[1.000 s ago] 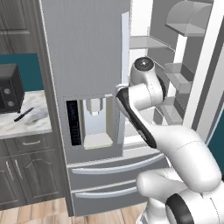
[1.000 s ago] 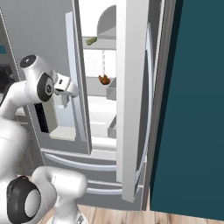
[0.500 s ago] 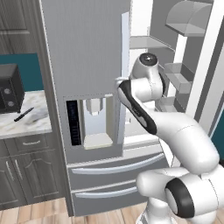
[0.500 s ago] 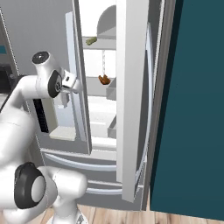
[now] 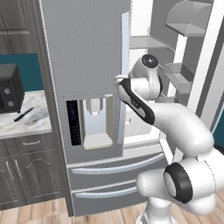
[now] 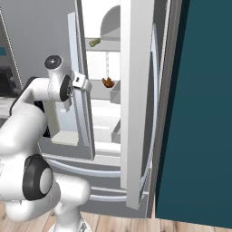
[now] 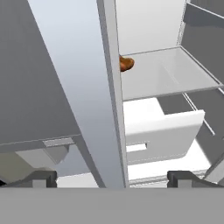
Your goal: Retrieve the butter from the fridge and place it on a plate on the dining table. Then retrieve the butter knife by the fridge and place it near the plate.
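Since a second ago your arm has swung its wrist up and in toward the gap between the fridge doors.

From the left base camera, you see the fridge (image 5: 87, 65) with its left door shut and its right door swung wide; the arm's wrist sits at the inner edge of the shut door. The butter knife (image 5: 23, 114) lies untouched on the tabletop beside the fridge, near its front edge, in front of a black microwave (image 5: 9, 94).

From the right base camera, the gripper (image 6: 83, 83) points into the opening. The butter (image 6: 94, 42) lies on the upper shelf (image 6: 106, 45), near its left end, above and beyond the hand. An orange-brown food (image 6: 108, 82) sits on the shelf below.

From the hand camera, you look past the edge of the shut door at a glass shelf and a white drawer (image 7: 164, 133). The fingertips (image 7: 186, 178) stand at opposite sides, so the jaws are fully apart and empty.

You are early in the job: the fridge is open, nothing is picked up, and butter, plate and knife steps all remain.
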You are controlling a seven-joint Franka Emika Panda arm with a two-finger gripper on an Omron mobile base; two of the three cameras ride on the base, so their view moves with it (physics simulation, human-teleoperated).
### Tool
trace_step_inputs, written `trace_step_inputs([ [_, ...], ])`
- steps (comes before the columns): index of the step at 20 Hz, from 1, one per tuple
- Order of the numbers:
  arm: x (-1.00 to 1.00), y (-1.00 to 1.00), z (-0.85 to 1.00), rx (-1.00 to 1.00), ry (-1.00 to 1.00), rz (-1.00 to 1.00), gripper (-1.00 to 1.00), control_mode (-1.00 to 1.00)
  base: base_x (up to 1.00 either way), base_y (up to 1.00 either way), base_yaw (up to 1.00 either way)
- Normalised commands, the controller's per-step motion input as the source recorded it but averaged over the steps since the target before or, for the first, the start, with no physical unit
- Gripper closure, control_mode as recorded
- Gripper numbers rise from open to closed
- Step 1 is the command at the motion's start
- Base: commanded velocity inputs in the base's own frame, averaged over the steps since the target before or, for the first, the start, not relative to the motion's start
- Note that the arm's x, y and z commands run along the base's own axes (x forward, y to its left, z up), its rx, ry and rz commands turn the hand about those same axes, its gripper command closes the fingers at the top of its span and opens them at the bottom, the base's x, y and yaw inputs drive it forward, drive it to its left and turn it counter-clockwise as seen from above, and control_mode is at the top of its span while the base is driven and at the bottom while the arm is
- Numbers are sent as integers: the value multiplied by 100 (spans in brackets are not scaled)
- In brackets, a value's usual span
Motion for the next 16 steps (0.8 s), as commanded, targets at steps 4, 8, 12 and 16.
trace_step_inputs([
  [4, 40, 10, 0, 0, 0, 0, -100, -100, 0, 0, 0],
  [8, 37, 0, 0, 0, -2, 0, -100, -100, 0, 0, 0],
  [12, 37, 0, 0, 0, -1, 0, -100, -100, 0, 0, 0],
  [16, 32, 1, -1, 0, -3, 0, -100, -100, 0, 0, 0],
])
